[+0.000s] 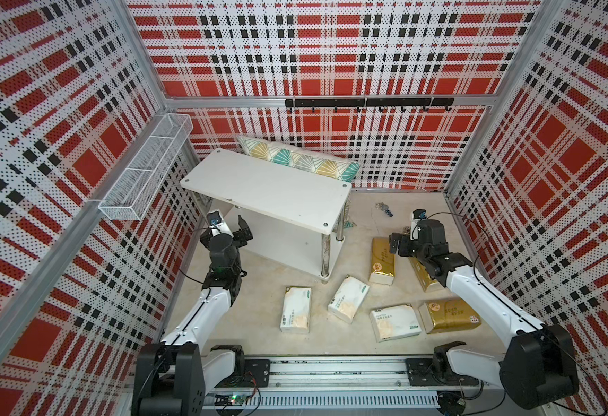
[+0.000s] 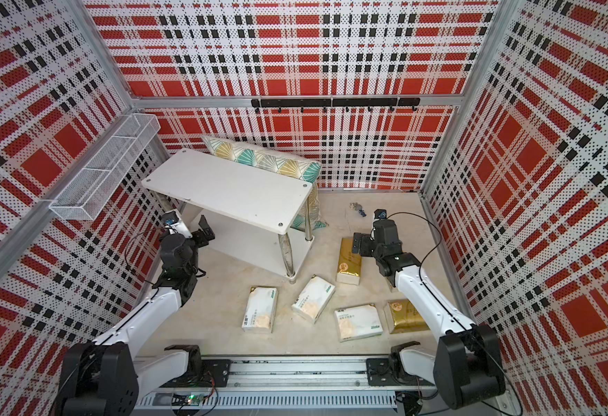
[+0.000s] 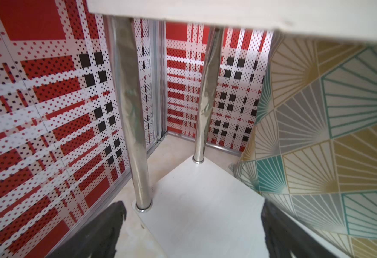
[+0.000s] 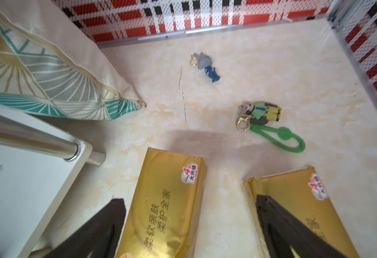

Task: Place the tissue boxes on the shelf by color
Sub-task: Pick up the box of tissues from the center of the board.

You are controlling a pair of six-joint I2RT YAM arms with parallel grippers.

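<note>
We see the shelf as smooth, matt white board, and its legs as polished metal tube, bright like a mirror. The gold tissue packs wear a glossy, foil-like film with small wrinkles; the white tissue packs have a softer, less shiny wrap. The pillow is matt woven cloth. The counter looks like smooth, slightly glossy marble. The wire basket is white-painted metal mesh.

A low white 2-tier shelf on chrome tube legs stands upright near the back-left corner. On the floor in front of it and to its right lie 3 white peach-patched soft tissue packs and 3 shiny gold soft tissue packs, all lying flat.
</note>
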